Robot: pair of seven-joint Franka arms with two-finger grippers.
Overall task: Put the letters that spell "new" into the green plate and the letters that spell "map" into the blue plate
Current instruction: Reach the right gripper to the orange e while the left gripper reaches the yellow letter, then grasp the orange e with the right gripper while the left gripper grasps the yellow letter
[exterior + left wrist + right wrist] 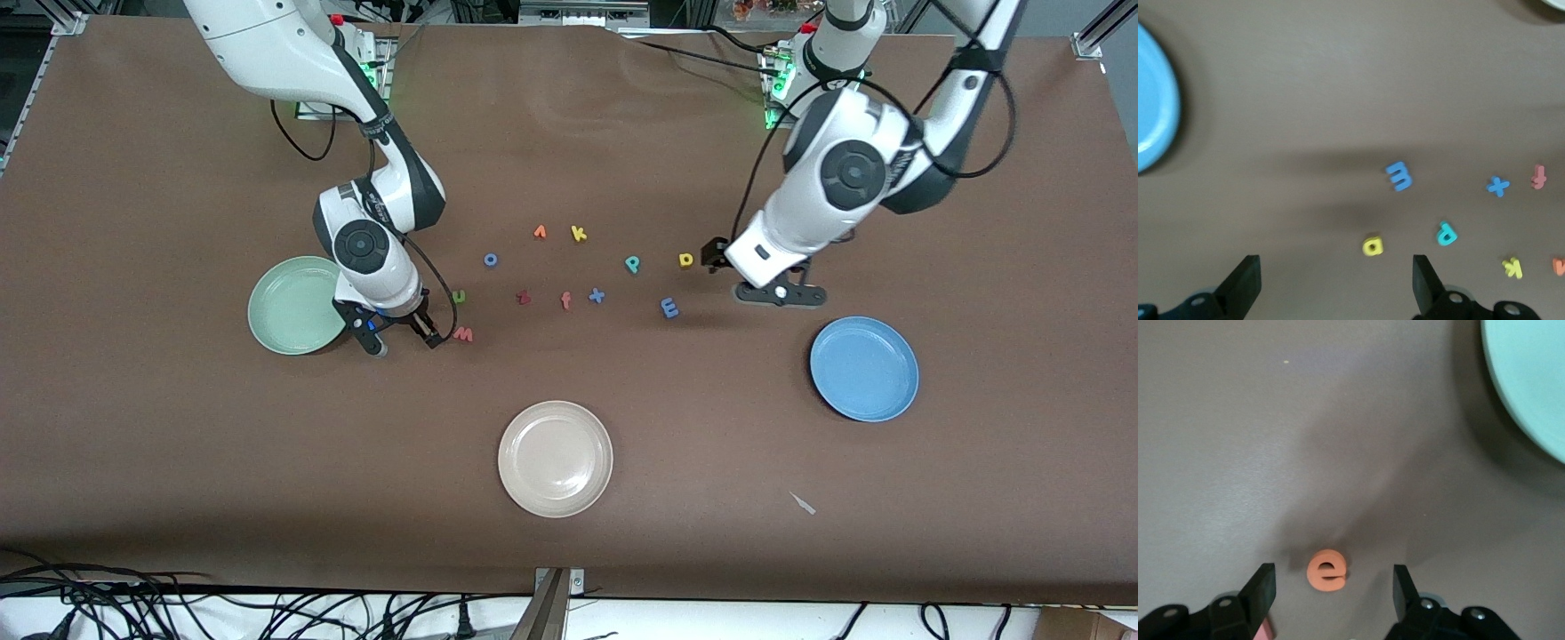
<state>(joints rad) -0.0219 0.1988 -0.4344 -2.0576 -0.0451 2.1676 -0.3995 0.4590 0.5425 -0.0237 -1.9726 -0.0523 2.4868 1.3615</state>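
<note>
My right gripper (405, 338) (1333, 577) is low over the table beside the green plate (293, 305) (1531, 380), open, with the orange e (1327, 570) lying between its fingers, untouched. The pinkish-red w (463, 335) and green n (459, 296) lie just beside it. My left gripper (714, 256) (1335, 267) hangs open and holds nothing, close to the yellow a (685, 260) (1373, 245). The teal p (632, 263) (1445, 233) and blue m (669, 308) (1399, 176) lie nearby. The blue plate (863, 368) (1151, 113) holds nothing.
A beige plate (556, 458) sits nearest the front camera. Mid-table lie a blue o (490, 260), small orange angular letter (540, 232), yellow k (579, 234), dark red z (523, 298), pinkish f (565, 301) and blue x (597, 295).
</note>
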